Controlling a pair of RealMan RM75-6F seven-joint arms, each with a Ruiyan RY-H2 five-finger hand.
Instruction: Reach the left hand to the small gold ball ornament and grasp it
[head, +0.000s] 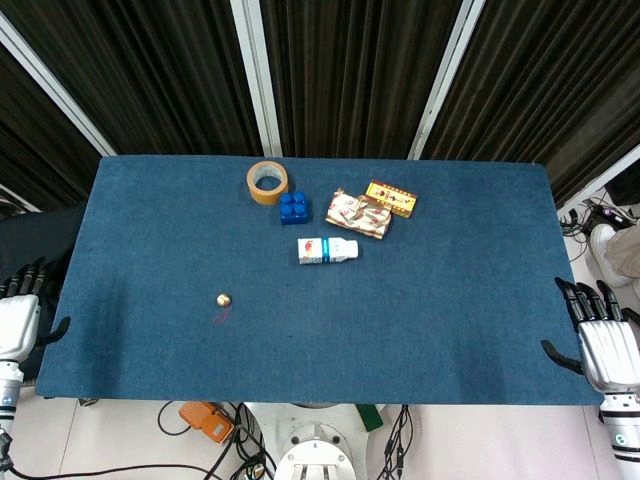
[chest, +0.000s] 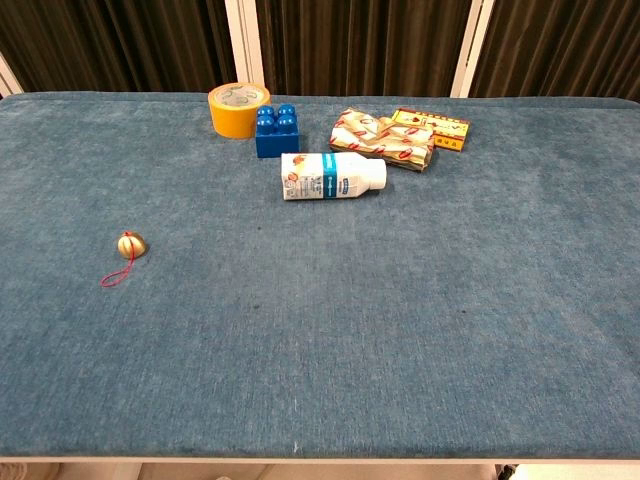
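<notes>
The small gold ball ornament (head: 223, 299) lies on the blue table cloth (head: 430, 320) toward the front left, with a thin red string trailing in front of it; the chest view shows the ornament (chest: 131, 244) at the left too. My left hand (head: 18, 318) hangs beside the table's left edge, fingers apart, holding nothing, well to the left of the ornament. My right hand (head: 598, 338) is at the table's right front corner, fingers spread and empty. Neither hand appears in the chest view.
At the back middle stand a roll of tan tape (head: 268, 181), a blue toy brick (head: 294, 207), a patterned snack packet (head: 358, 213), a small yellow box (head: 391, 197) and a white bottle (head: 327, 250) lying on its side.
</notes>
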